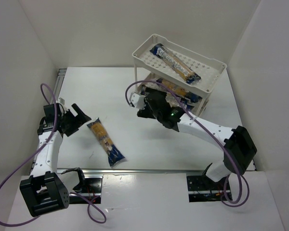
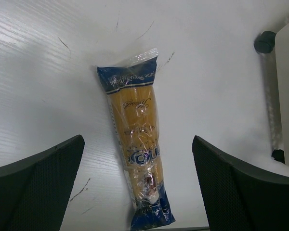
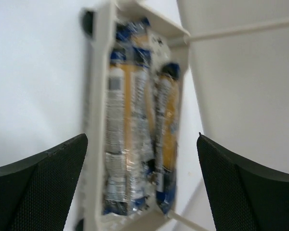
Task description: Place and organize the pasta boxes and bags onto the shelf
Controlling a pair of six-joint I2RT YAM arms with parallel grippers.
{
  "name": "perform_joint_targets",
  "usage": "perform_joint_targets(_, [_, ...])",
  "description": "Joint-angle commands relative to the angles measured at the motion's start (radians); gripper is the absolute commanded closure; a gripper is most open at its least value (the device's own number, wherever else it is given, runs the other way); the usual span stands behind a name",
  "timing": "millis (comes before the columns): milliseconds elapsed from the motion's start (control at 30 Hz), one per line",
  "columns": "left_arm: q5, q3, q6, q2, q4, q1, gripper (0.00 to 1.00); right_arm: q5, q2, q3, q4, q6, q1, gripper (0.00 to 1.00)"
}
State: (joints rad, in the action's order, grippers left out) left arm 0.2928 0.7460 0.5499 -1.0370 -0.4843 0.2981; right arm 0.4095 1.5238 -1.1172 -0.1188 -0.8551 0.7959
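One spaghetti packet with dark blue ends and a yellow middle lies on the table, and in the left wrist view this packet runs lengthwise between my fingers. My left gripper hovers open just left of it, holding nothing. The cream shelf stands at the back right with one packet lying diagonally on its top tray. More packets lie side by side in the lower tray, blurred. My right gripper stands open and empty at that tray's near end.
White walls enclose the table on the left, back and right. A dark wheel of the shelf and its rim show at the right of the left wrist view. Purple cables loop from both arms.
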Motion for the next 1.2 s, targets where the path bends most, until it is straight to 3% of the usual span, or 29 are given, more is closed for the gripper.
perform_joint_targets(0, [-0.001,-0.001,-0.016,0.020,0.039,0.013,0.00,-0.141,-0.077,-0.087,-0.082,0.158,0.115,0.01])
perform_joint_targets(167, [-0.095,0.027,-0.025,0.063,0.029,0.071,0.00,-0.378,0.033,-0.205,-0.133,0.482,0.187,0.01])
perform_joint_targets(267, [-0.116,0.038,-0.025,0.132,0.029,0.137,0.00,-0.503,0.151,-0.277,-0.052,0.689,0.197,0.01])
perform_joint_targets(500, [-0.116,0.018,-0.007,0.280,0.029,0.279,0.00,-0.503,0.435,-0.467,0.019,0.953,0.264,0.01])
perform_joint_targets(567, [-0.116,0.009,-0.007,0.307,0.029,0.302,0.00,-0.436,0.520,-0.504,0.019,1.025,0.275,0.01])
perform_joint_targets(1033, [-0.107,-0.022,-0.007,0.357,0.058,0.302,0.00,-0.226,0.668,-0.458,0.019,1.133,0.405,0.01])
perform_joint_targets(1167, [-0.107,-0.031,-0.007,0.367,0.058,0.302,0.00,-0.144,0.691,-0.449,0.019,1.142,0.414,0.09])
